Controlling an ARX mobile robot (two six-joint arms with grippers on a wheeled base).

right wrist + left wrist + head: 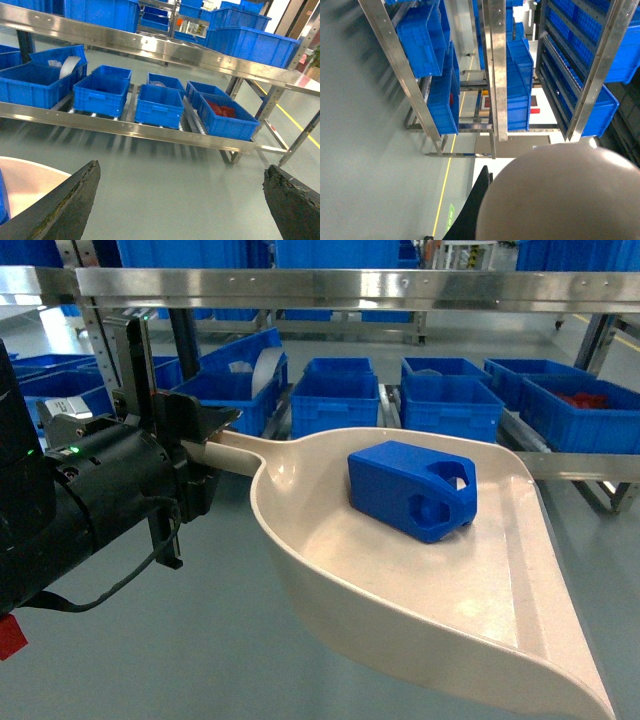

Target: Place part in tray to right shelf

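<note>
The bright blue part lies inside the beige-pink tray, which hangs in the air in front of me. My left gripper is shut on the tray's handle. In the left wrist view the tray's underside fills the lower right beside one black finger. The right shelf's steel rail runs ahead, bearing blue crates. My right gripper is open and empty over bare floor, with the tray's rim at its lower left. It is out of the head view.
An upper steel rail crosses the head view above the tray. Several blue crates sit on the lower level behind it; one at the right holds red items. Grey floor lies between me and the rack. Yellow floor line at the right.
</note>
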